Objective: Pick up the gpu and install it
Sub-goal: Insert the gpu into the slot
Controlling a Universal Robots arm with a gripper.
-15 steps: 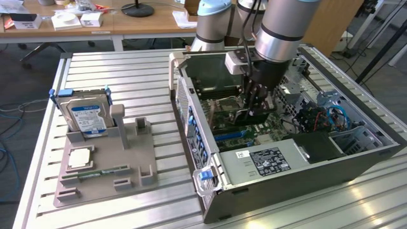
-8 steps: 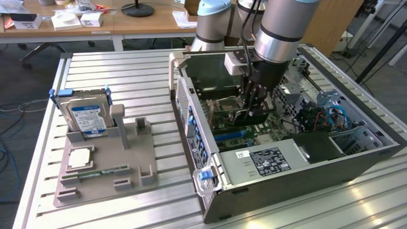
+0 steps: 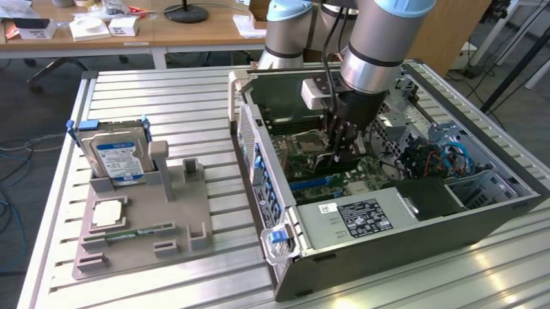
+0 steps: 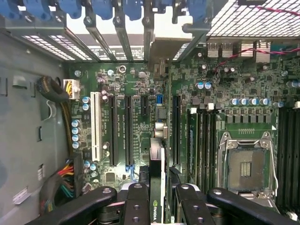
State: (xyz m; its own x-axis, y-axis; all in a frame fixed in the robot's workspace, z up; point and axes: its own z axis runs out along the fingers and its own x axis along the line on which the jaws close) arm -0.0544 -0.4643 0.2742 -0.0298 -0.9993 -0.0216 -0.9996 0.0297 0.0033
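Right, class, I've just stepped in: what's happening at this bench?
A robot arm reaches into an open computer case, its gripper shut on the gpu, held edge-on above the motherboard and its expansion slots. Outside the case, a grey holder carries a hard drive and a memory stick.

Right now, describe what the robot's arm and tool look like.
The arm is a thick grey metallic tube with pale blue joint caps and a black band near the wrist. A black cable runs down its side, past a pale boxy block on the wrist. The tool is black; in the wrist view its black fingers show round bolt heads.
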